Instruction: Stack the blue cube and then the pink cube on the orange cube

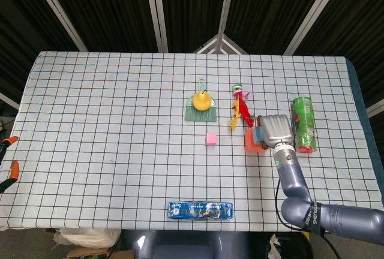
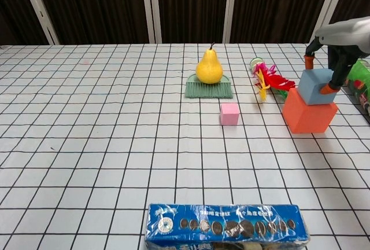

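Observation:
The orange cube (image 1: 250, 141) (image 2: 309, 117) stands on the checked cloth at the right, and the blue cube (image 1: 258, 133) (image 2: 316, 86) sits on top of it. My right hand (image 1: 276, 128) (image 2: 344, 35) hovers over the stack and grips the blue cube between orange-tipped fingers (image 2: 330, 88) on its two sides. The pink cube (image 1: 211, 138) (image 2: 229, 113) lies alone near the middle, to the left of the stack. Of my left hand (image 1: 11, 154), only spread orange fingertips show at the far left edge of the head view, with nothing in them.
A yellow pear (image 1: 203, 99) (image 2: 209, 67) rests on a green brush (image 2: 208, 89) behind the pink cube. A feathered toy (image 1: 241, 108) (image 2: 269, 80) lies just left of the stack, a green can (image 1: 304, 124) (image 2: 359, 75) to its right. A blue packet (image 1: 200, 210) (image 2: 225, 225) lies at the front edge.

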Tool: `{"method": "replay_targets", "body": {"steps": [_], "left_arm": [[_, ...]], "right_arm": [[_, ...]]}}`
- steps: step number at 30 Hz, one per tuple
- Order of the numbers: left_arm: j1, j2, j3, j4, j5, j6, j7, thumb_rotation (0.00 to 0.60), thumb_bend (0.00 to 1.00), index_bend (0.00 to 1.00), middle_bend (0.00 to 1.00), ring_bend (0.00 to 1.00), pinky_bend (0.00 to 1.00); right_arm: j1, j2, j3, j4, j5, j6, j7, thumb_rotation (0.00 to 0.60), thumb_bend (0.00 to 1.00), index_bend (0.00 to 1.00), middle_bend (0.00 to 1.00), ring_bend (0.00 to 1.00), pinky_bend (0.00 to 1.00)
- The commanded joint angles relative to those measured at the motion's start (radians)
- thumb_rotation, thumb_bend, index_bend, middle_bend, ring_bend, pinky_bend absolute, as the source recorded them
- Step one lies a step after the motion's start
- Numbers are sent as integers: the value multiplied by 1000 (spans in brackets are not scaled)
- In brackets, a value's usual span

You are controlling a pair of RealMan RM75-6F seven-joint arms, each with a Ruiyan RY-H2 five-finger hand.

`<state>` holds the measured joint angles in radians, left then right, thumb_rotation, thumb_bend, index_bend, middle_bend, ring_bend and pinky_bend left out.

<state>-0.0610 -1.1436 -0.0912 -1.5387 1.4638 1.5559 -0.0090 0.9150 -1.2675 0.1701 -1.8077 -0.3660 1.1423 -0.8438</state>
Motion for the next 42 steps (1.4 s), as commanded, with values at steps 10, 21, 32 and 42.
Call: {"method": "replay_targets", "body": {"steps": [10,21,32,42], "left_arm": [[0,-1,0,-1,-2,-1,2,600,584,184,62,0,0],[0,-1,-1,-1,-2,0,2,600,584,183,62,0,0],[-1,1,-1,0,-3,-2,-2,600,584,183,62,0,0],[0,5,3,-4,8,1,-12,600,584,183,62,0,0]], "right_arm": [[1,9,-9,-3,0,-14,14,600,292,381,1000,1000,1000],[7,20,-18,-8,4,-23,14,600,292,198,1000,1000,1000],[23,81,-68,-86,51,-39,-49,600,275,128,1000,1000,1000],[-11,145,-74,-247,-53,68,-10,600,275,129,1000,1000,1000]]}}
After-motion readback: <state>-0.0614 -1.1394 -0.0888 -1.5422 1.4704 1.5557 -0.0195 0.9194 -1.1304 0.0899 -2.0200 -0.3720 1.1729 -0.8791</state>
